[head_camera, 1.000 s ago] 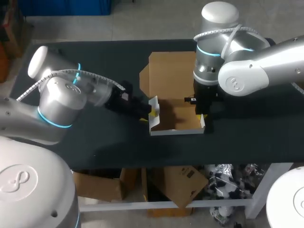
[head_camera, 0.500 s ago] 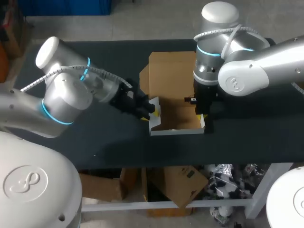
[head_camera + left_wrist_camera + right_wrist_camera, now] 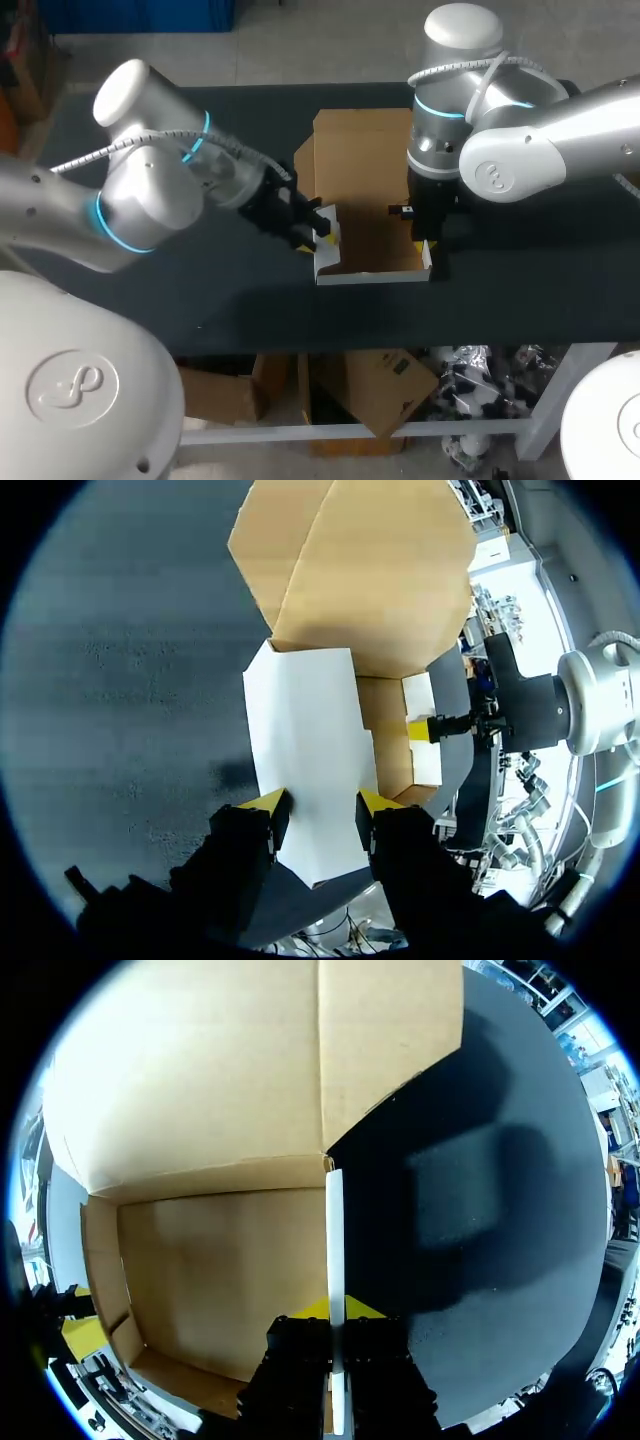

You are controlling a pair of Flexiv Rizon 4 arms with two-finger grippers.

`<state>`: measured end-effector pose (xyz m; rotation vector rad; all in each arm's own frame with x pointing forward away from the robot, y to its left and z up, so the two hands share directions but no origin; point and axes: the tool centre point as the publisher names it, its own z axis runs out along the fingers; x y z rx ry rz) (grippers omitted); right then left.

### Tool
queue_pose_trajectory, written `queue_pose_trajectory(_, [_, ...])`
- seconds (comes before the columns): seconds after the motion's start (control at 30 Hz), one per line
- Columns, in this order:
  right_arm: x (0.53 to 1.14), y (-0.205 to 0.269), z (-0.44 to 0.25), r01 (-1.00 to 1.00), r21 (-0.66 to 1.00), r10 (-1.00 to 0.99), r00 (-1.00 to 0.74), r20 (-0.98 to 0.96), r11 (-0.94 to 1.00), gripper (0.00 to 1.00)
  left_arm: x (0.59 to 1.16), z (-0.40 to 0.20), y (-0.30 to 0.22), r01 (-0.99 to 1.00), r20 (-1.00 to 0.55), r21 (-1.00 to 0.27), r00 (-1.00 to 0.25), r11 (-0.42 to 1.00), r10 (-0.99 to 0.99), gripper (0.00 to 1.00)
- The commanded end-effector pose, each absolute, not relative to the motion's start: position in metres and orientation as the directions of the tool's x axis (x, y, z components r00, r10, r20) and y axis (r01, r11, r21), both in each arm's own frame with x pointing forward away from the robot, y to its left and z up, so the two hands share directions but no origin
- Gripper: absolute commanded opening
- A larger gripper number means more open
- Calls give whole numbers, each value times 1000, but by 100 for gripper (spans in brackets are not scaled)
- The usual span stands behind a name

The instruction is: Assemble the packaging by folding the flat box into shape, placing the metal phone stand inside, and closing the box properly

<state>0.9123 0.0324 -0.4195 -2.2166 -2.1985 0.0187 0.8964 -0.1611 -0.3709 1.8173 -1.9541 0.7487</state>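
left wrist view has the left gripper (image 3: pixel 322 802) with its fingers spread wide, and the white side wall (image 3: pixel 305 720) of the box (image 3: pixel 385 720) lies between the two yellow tips. the right gripper (image 3: pixel 337 1312) is closed narrow on the box by its opposite wall (image 3: pixel 335 1230), one tip inside and one outside. the box stands open near the middle of the dark table (image 3: pixel 520 270), its brown lid (image 3: pixel 360 150) raised behind it, with the left arm (image 3: pixel 150 190) and the right arm (image 3: pixel 520 140) at its two sides.

Robotics lab: left arm (image 3: pixel 140 195), right arm (image 3: pixel 530 150), dark worktable (image 3: pixel 530 290).
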Motion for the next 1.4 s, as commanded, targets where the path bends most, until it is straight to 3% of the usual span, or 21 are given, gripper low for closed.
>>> queue_pose_trajectory(0.03, [912, 33, -419, 1000, -24, 1000, 8, 3, -8, 0, 899, -371, -165, -993, 537, -118, -89, 29, -839, 45])
queue_pose_trajectory(1.4, [912, 33, -419, 1000, -24, 1000, 8, 3, -8, 0, 907, -389, -162, -991, 315, -105, 42, -79, -948, 39])
